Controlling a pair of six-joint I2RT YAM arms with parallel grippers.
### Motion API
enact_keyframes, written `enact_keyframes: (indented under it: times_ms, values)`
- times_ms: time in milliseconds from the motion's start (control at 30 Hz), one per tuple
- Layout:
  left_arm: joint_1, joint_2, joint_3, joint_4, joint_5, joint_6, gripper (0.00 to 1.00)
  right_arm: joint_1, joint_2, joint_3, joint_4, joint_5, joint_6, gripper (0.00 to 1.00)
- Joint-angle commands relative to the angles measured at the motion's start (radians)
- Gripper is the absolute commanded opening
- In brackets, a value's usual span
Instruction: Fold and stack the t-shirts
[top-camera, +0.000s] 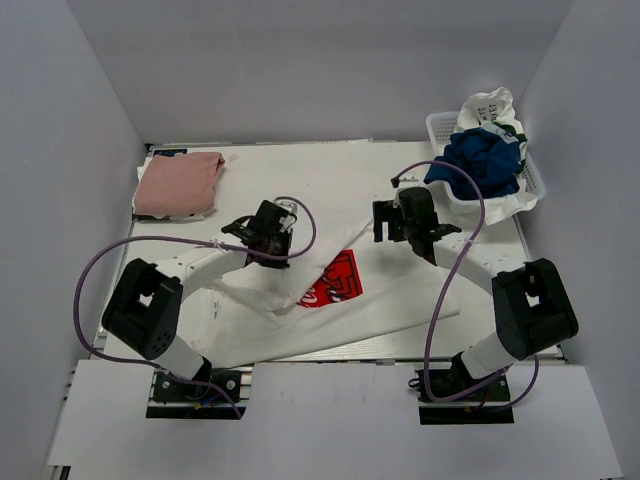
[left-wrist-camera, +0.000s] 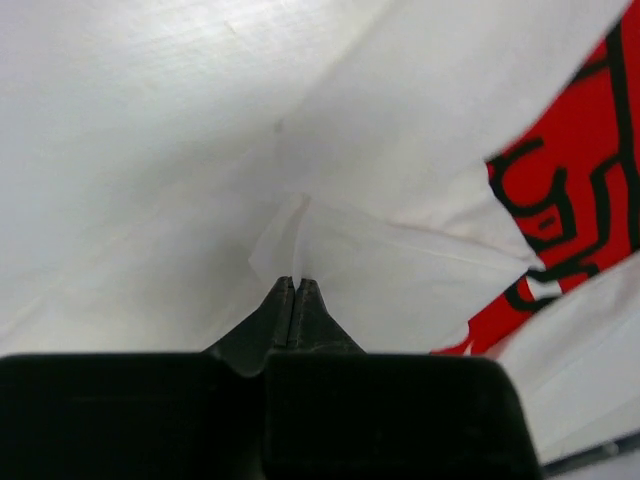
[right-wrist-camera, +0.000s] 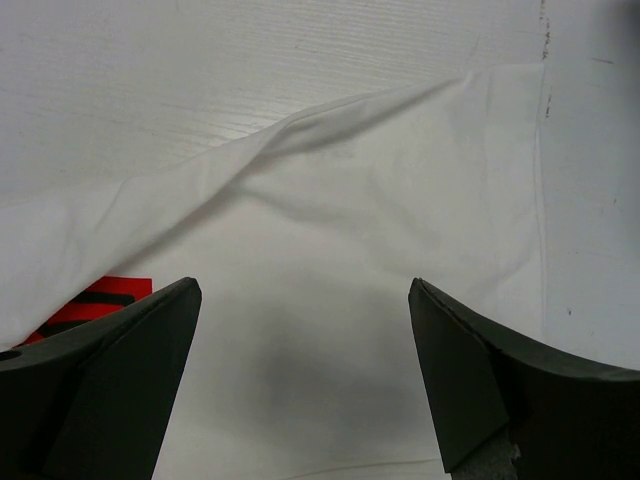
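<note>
The white t-shirt (top-camera: 340, 315) with a red rectangular print (top-camera: 335, 280) lies partly folded in the middle of the table. My left gripper (top-camera: 266, 250) is shut on a pinch of its white cloth (left-wrist-camera: 300, 225) and holds that edge lifted, with the red print (left-wrist-camera: 570, 230) just to its right. My right gripper (top-camera: 388, 228) is open and empty, hovering over the shirt's right part (right-wrist-camera: 350, 250), jaws wide apart (right-wrist-camera: 305, 290). A folded salmon-pink t-shirt (top-camera: 178, 185) lies at the far left. A blue t-shirt (top-camera: 480, 160) and a white-and-green one (top-camera: 495, 110) sit in the basket.
The white plastic basket (top-camera: 438, 128) stands at the far right corner. The white table surface (right-wrist-camera: 250, 60) shows beyond the shirt's edge. Purple cables loop beside both arms. Grey walls close in the left, right and back sides.
</note>
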Motion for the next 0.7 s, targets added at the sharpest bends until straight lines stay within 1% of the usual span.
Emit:
enact_keyframes:
  times_ms: [0,67,133,200,233,267,300,333,367,400,433,500,533,567,600,633,667]
  values:
    - [0.021,-0.056,0.108,-0.006,-0.262,-0.007,0.0,-0.004,0.005,0.02,0.006,0.065,0.028,0.9]
    - [0.021,-0.03,0.177,0.008,-0.383,0.031,0.0,-0.006,0.008,0.024,0.001,0.083,0.042,0.9]
    - [0.037,0.037,0.26,0.045,-0.438,0.103,0.0,-0.009,0.011,0.033,-0.008,0.106,0.049,0.9]
    - [0.075,0.106,0.329,0.057,-0.48,0.163,0.0,-0.014,0.015,0.04,-0.017,0.129,0.052,0.9]
    - [0.086,0.143,0.404,0.057,-0.541,0.179,0.0,-0.014,0.016,0.04,-0.019,0.154,0.054,0.9]
    - [0.112,0.224,0.447,0.045,-0.573,0.192,0.0,-0.017,0.019,0.041,-0.019,0.16,0.052,0.9]
    - [0.127,0.264,0.485,0.036,-0.606,0.215,0.0,-0.021,0.02,0.05,-0.026,0.168,0.06,0.9]
    - [0.142,0.303,0.56,0.036,-0.655,0.234,0.0,-0.023,0.025,0.055,-0.035,0.175,0.062,0.9]
    - [0.159,0.344,0.608,0.024,-0.672,0.234,0.0,-0.027,0.025,0.055,-0.042,0.195,0.062,0.9]
    - [0.193,0.428,0.703,-0.016,-0.724,0.243,0.0,-0.029,0.026,0.067,-0.046,0.2,0.066,0.9]
    - [0.21,0.468,0.754,-0.041,-0.751,0.243,0.0,-0.03,0.034,0.067,-0.049,0.211,0.075,0.9]
    - [0.259,0.542,0.85,-0.082,-0.782,0.234,0.0,-0.038,0.035,0.073,-0.052,0.215,0.078,0.9]
    - [0.27,0.601,0.937,-0.101,-0.791,0.225,0.0,-0.043,0.045,0.078,-0.052,0.218,0.094,0.9]
    - [0.279,0.625,0.967,-0.092,-0.792,0.225,0.15,-0.043,0.049,0.083,-0.052,0.215,0.094,0.9]
    - [0.29,0.64,1.004,-0.064,-0.743,0.245,0.28,-0.04,0.055,0.086,-0.052,0.212,0.095,0.9]
    - [0.29,0.653,1.013,0.007,-0.715,0.29,0.38,-0.044,0.063,0.098,-0.052,0.212,0.106,0.9]
    - [0.29,0.662,1.013,0.06,-0.695,0.313,0.38,-0.044,0.065,0.098,-0.052,0.209,0.106,0.9]
